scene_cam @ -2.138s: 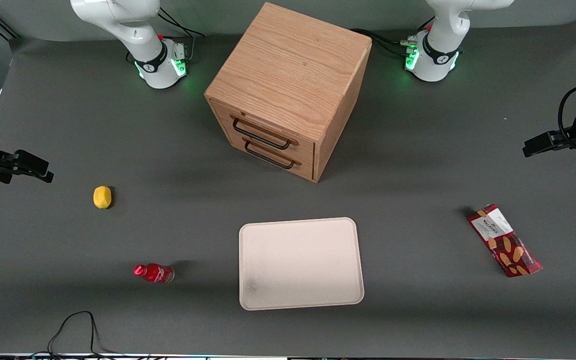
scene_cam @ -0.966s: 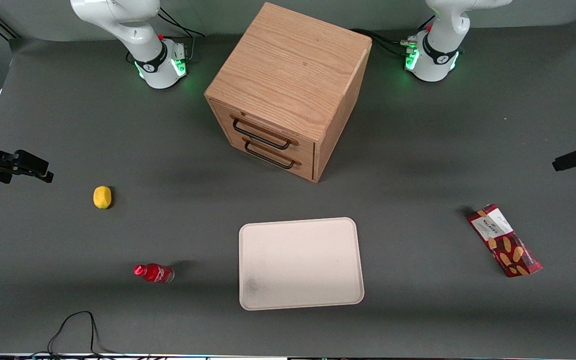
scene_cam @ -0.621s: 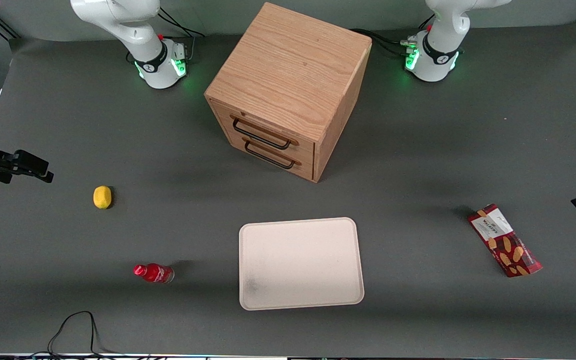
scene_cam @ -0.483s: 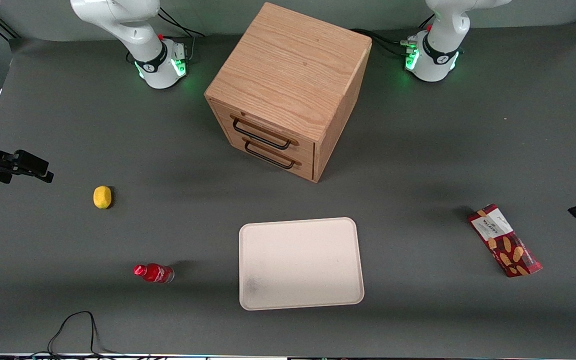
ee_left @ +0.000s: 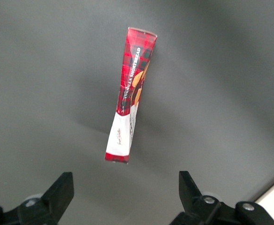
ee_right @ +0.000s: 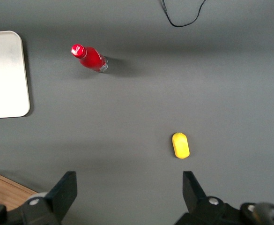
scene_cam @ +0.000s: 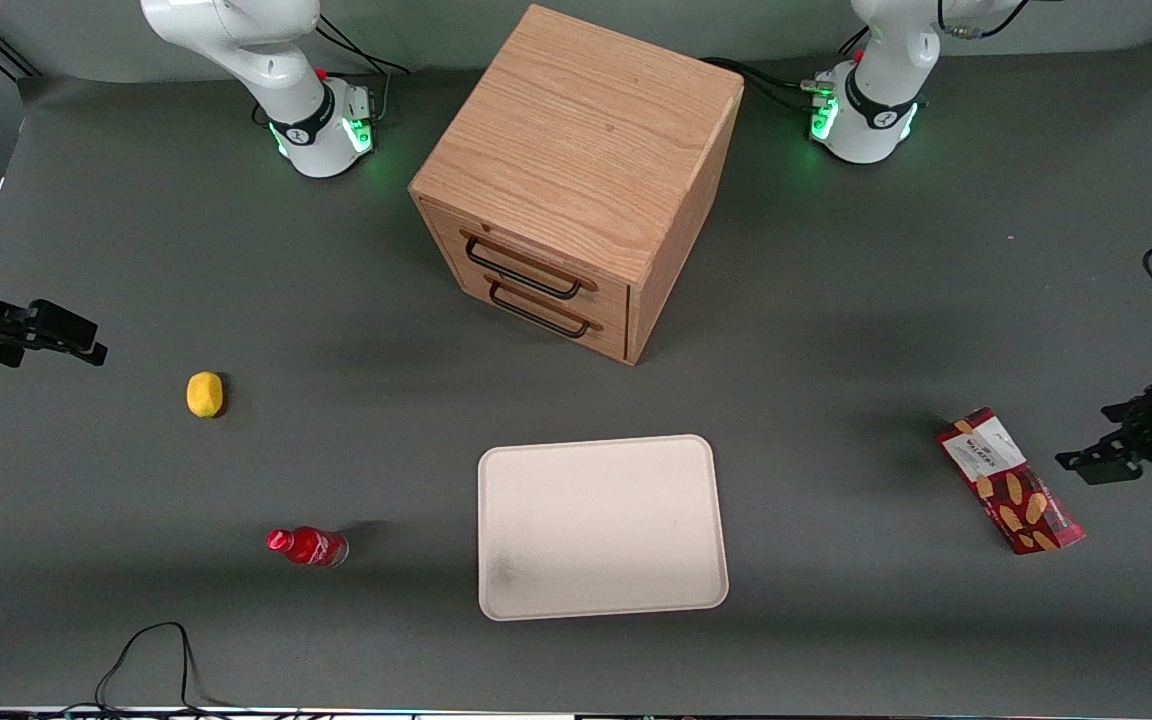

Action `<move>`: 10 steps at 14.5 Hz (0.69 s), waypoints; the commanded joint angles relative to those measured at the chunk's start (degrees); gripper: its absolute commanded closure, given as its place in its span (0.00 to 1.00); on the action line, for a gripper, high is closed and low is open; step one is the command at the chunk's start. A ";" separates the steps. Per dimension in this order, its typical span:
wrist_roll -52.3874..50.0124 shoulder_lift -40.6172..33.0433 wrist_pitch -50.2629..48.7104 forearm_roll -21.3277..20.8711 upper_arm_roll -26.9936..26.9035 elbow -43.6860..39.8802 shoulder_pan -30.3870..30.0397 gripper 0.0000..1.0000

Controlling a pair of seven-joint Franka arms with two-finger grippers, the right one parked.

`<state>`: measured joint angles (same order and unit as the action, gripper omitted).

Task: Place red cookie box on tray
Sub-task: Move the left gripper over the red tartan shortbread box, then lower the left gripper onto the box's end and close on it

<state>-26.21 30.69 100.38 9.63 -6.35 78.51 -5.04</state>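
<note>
We see the counter [scene_cam: 836, 300] first, a wide dark grey surface carrying everything else; on it, the biggest thing is the wooden cabinet [scene_cam: 576, 150], a cube with two drawers one above the other, each with a dark wire handle, both shut; nearer to the front camera than the cabinet lies the tray [scene_cam: 601, 525], cream-white, flat, with rounded corners and a low rim, nothing on it; toward the working arm's end of the counter, well apart from the tray, stands the red cookie box [scene_cam: 1009, 480], on its long narrow edge on the counter and slanted, its white label end farther from the front camera than its cookie-picture end; just beside the box, at the very end of the counter, hangs the hand [scene_cam: 1101, 462], above the counter and touching nothing; in the left wrist view we see the box [ee_left: 129, 96] lengthwise between the two dark fingertips [ee_left: 59, 192], which stand wide apart with nothing between them; toward the parked arm's end stand a small red bottle [scene_cam: 308, 546] lying on its side, and, farther from the front camera, a yellow lemon [scene_cam: 204, 393].
</note>
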 commanded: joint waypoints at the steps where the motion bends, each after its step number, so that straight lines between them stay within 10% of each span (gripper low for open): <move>1: -1.12 3.05 1.74 -0.05 0.19 -1.79 0.12 0.00; 10: -1.03 9.30 12.11 0.47 0.19 1.99 -1.38 0.00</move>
<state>-26.31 40.65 111.34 9.66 -6.34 79.60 -6.47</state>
